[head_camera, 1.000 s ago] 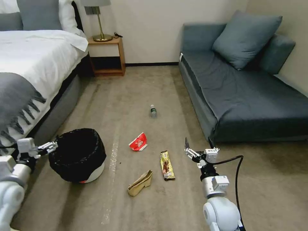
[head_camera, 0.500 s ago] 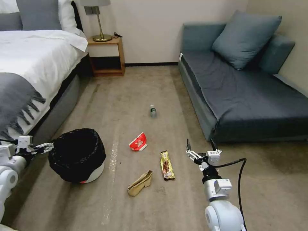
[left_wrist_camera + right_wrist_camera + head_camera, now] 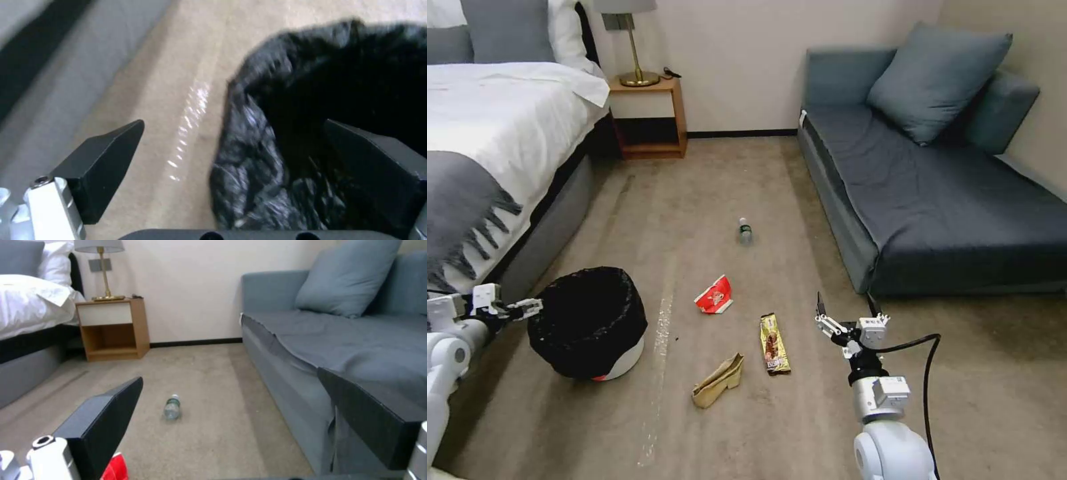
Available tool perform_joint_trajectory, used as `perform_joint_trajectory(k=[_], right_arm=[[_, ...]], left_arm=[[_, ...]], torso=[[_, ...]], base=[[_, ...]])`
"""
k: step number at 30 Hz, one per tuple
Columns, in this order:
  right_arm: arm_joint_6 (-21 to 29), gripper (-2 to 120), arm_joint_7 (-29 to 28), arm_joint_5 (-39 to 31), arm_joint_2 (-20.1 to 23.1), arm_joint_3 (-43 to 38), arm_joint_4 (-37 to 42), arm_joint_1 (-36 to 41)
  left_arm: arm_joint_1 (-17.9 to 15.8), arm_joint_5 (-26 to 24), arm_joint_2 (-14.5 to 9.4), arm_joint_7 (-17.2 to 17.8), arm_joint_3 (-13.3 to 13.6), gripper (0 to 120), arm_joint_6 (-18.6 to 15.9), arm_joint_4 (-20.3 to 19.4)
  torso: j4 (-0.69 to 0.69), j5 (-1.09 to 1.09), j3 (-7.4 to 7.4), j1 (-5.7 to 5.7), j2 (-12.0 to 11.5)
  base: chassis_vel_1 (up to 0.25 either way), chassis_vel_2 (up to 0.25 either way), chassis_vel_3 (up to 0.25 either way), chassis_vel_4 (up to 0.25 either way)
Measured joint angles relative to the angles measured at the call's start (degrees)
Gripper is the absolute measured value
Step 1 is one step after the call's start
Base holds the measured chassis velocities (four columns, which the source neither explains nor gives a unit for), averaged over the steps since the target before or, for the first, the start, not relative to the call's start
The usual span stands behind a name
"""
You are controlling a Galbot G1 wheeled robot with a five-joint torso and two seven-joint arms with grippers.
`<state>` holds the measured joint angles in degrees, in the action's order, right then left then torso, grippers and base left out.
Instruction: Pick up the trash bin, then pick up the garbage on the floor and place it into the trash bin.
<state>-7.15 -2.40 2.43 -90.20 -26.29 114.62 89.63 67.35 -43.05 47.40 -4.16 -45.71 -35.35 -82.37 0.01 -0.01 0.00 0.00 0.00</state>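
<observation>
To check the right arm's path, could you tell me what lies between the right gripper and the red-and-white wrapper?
In the head view, the gold-brown snack bar wrapper lies between the right gripper and the red-and-white wrapper, slightly nearer.

We see the trash bin (image 3: 589, 322) standing on the floor (image 3: 707, 187) at our left, just beside the bed (image 3: 487, 133). Our left tool (image 3: 527, 307) sits at the bin's left rim, between bin and bed, its fingers spread. To the bin's right lie the crumpled wrapper (image 3: 715, 295), the snack bar wrapper (image 3: 774, 343) nearer us, and the paper bag (image 3: 718, 381) nearest. The bottle (image 3: 746, 231) lies farther off, toward the nightstand (image 3: 650, 113) against the back wall. The sofa (image 3: 934, 193) runs along our right. Our right tool (image 3: 846, 308) hangs spread between the snack bar wrapper and the sofa.
</observation>
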Motion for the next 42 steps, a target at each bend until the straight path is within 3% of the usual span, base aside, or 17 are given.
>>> perform_joint_trajectory(k=[6, 13, 23, 31, 37, 42], right_arm=[[-0.10, 100, -0.12, 0.01, 0.01, -0.19, 0.03, 0.21], [-0.12, 100, -0.19, -0.01, -0.01, -0.24, -0.13, 0.09], [0.12, 100, -0.34, -0.14, 0.16, -0.29, -1.05, -0.90], [0.12, 100, -0.34, -0.28, 0.27, -0.28, -1.56, -1.03], [0.14, 100, -0.35, -0.47, 0.61, -0.25, -1.63, -1.01], [-0.02, 100, -0.35, -0.71, 0.85, -0.24, -1.63, -0.74]], left_arm=[[-4.71, -0.26, 1.43, -0.16, 2.25, 93, -3.19, 3.23], [-6.68, 0.33, 1.48, 0.35, 3.42, 77, -6.28, 5.23], [-8.85, 0.70, 1.88, -0.09, 4.80, 39, -7.07, 8.35], [-7.96, 1.28, 2.99, -0.48, 4.59, 8, -6.67, 8.20], [-6.29, 1.18, 3.39, 0.09, 3.10, 3, -6.49, 6.40], [-2.85, 0.74, 3.32, 1.52, 0.60, 3, -5.95, 1.53]], torso=[[-0.02, 0.00, 0.00, 0.00, 0.00], [-0.01, 0.01, 0.00, 0.00, 0.00], [-0.01, 0.01, 0.00, 0.00, 0.00], [0.01, 0.06, -0.01, 0.00, 0.00], [-0.01, 0.02, 0.00, 0.00, 0.00], [-0.03, -0.06, 0.00, 0.00, 0.00]], base=[[0.000, 0.000, 0.000, 0.000], [0.000, 0.000, 0.000, 0.000], [0.000, 0.000, 0.000, 0.000], [0.000, 0.000, 0.000, 0.000], [0.000, 0.000, 0.000, 0.000], [0.000, 0.000, 0.000, 0.000]])
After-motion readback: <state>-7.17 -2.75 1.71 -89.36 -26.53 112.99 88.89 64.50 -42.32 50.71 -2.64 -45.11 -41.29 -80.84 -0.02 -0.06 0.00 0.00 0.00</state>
